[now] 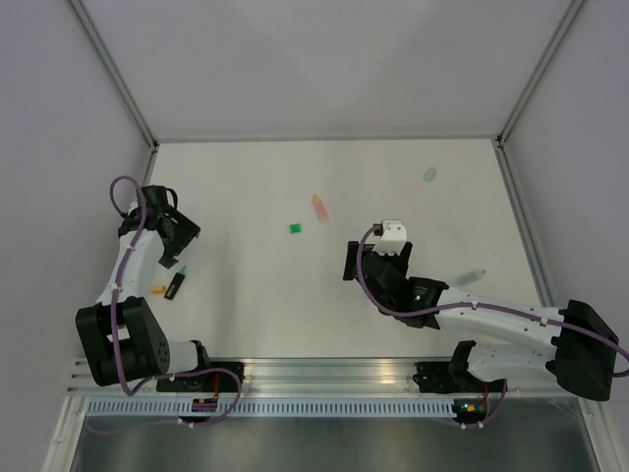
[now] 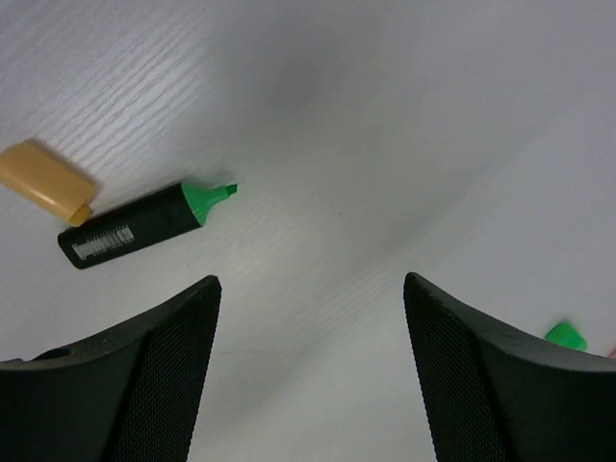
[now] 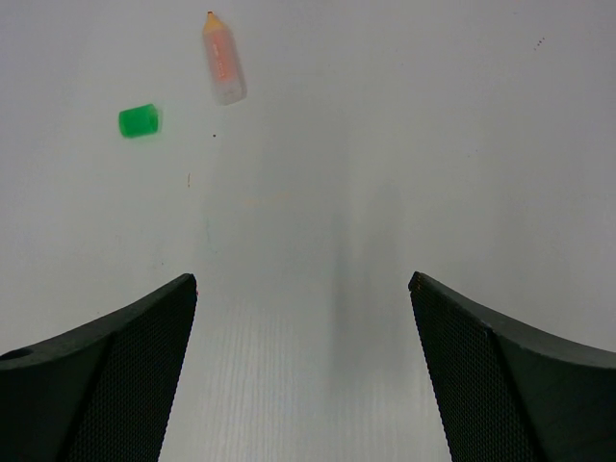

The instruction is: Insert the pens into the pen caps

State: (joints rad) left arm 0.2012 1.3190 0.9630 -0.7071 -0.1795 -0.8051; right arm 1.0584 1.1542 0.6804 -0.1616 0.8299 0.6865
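The dark pen with a green tip [image 1: 175, 285] lies at the left beside the orange cap [image 1: 157, 290]; both show in the left wrist view, pen [image 2: 144, 226] and cap [image 2: 43, 181]. My left gripper [image 1: 182, 246] is open and empty just above them [image 2: 311, 281]. The orange pen [image 1: 320, 207] and a bright green cap [image 1: 295, 228] lie mid-table, also in the right wrist view as pen [image 3: 223, 60] and cap [image 3: 139, 120]. My right gripper [image 1: 373, 254] is open and empty [image 3: 303, 279], short of them. The pale mint pen [image 1: 470, 278] lies right; a pale green cap [image 1: 429, 173] lies at the back right.
The white table [image 1: 246, 315] is walled by grey panels on the left, back and right. An aluminium rail [image 1: 324, 372] runs along the near edge by the arm bases. The bright green cap also shows at the right edge of the left wrist view [image 2: 566, 335].
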